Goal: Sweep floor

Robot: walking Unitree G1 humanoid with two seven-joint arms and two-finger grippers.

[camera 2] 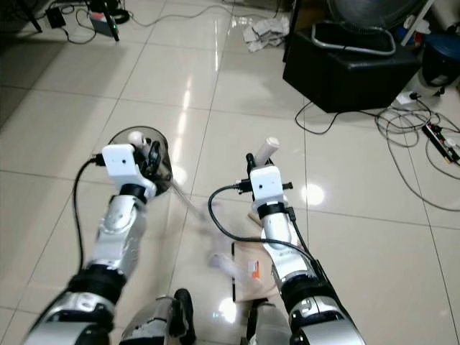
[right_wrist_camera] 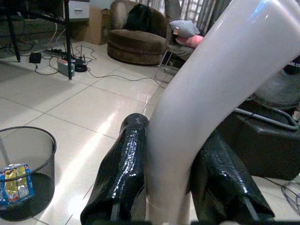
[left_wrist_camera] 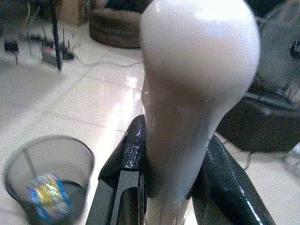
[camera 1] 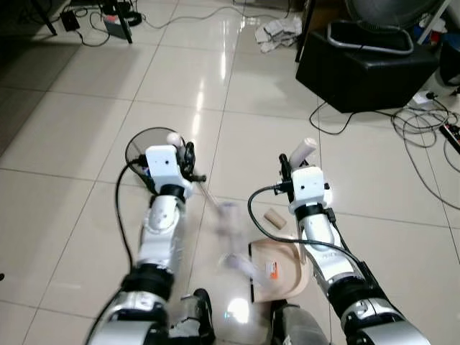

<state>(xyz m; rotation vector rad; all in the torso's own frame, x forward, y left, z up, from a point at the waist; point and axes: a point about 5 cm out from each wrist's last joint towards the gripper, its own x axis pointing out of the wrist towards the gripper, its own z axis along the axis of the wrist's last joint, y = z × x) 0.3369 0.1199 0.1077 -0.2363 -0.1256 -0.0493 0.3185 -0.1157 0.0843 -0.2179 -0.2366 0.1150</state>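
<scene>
My left gripper (camera 1: 188,154) is shut on the white brush handle (left_wrist_camera: 197,75), whose rounded top (camera 1: 173,136) sticks up beside the bin. The brush (camera 1: 228,215) slants down to the floor and is blurred. In my right gripper (camera 1: 291,167) sits the white handle (right_wrist_camera: 206,84) of a beige dustpan (camera 1: 277,269), which lies on the tiles between my arms. A small tan cylinder (camera 1: 274,218) rests on the floor just beyond the pan. The black mesh bin (camera 1: 144,147) stands right behind my left gripper and holds a wrapper (right_wrist_camera: 16,183).
A black box (camera 1: 363,68) carrying a fan base stands at the far right, with loose cables (camera 1: 424,122) on the tiles beside it. Crumpled paper (camera 1: 279,30) lies near the box. More cables and a stand (camera 1: 108,21) are at the far left.
</scene>
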